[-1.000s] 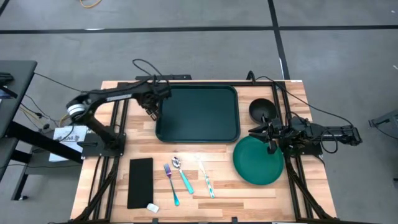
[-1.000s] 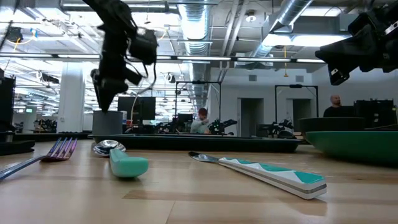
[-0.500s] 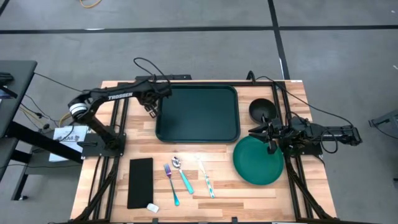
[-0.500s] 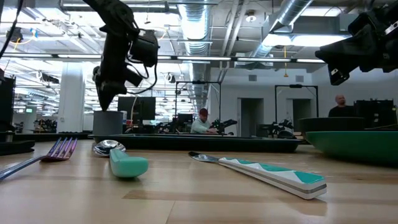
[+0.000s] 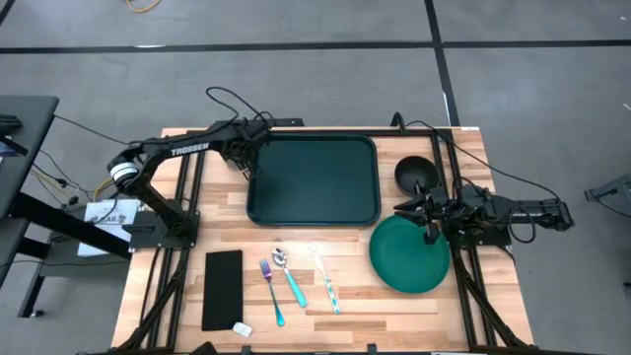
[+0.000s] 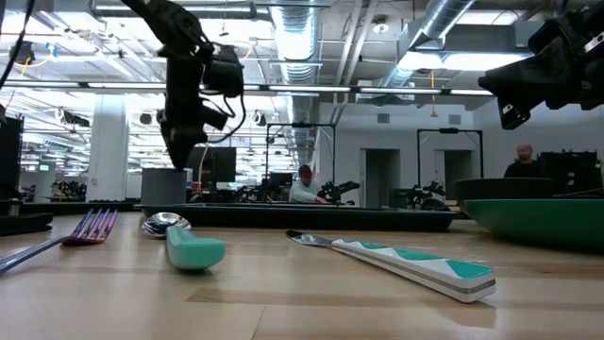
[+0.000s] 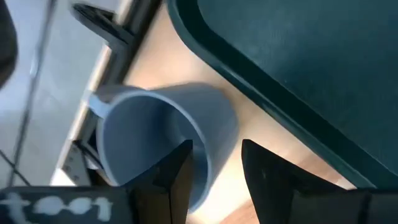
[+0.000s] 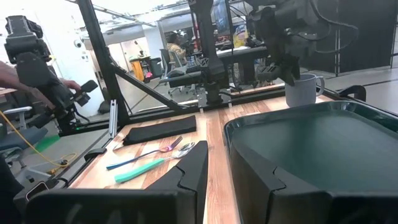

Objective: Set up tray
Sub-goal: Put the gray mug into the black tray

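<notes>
Sitting bare mid-table, the large dark green rectangular plastic tray is holding nothing yet. Left gripper is hovering, fingers spread, over the blue-grey cup just beside the tray's far-left corner. Right gripper, jaws partly apart and pinching nothing, is waiting over the round green plate. Plate, small dark bowl, cutlery and black napkin are all waiting outside.

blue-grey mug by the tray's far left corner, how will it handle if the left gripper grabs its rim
The mug has a thin wall, and the left gripper straddles it, one finger inside; a pinch there probably holds. It stands upright on the table beside the tray, wide-mouthed with a side handle, so a sideways nudge might tip it. It looks like smooth, rigid plastic: likely light, possibly slippery.
</notes>
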{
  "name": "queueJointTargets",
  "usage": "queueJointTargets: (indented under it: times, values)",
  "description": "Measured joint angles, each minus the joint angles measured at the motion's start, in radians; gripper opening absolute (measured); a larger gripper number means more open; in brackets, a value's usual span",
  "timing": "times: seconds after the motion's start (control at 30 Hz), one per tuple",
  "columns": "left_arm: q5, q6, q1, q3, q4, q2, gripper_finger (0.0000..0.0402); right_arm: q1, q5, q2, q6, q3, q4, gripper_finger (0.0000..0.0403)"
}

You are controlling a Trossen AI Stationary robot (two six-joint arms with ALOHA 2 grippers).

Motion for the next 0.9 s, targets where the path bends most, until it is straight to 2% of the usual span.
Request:
queueJointTargets:
  times: [0.37,0.53,0.73,0.9]
  values:
    - [0.113,0.023,0.049,0.0,-0.034,0.0,0.0123,0.0,0.0,0.0,0.0,0.0,0.0,0.0064]
    - [0.122,0.017,0.056,-0.001,-0.033,0.0,0.0084,0.0,0.0,0.0,0.0,0.0,0.0,0.0064]
    - [0.123,0.014,0.056,0.0,-0.036,0.0,0.0011,0.0,0.0,0.0,0.0,0.0,0.0,0.0064]
    - [0.132,0.003,0.056,-0.001,-0.04,0.0,0.0004,0.0,0.0,0.0,0.0,0.0,0.0,0.0064]
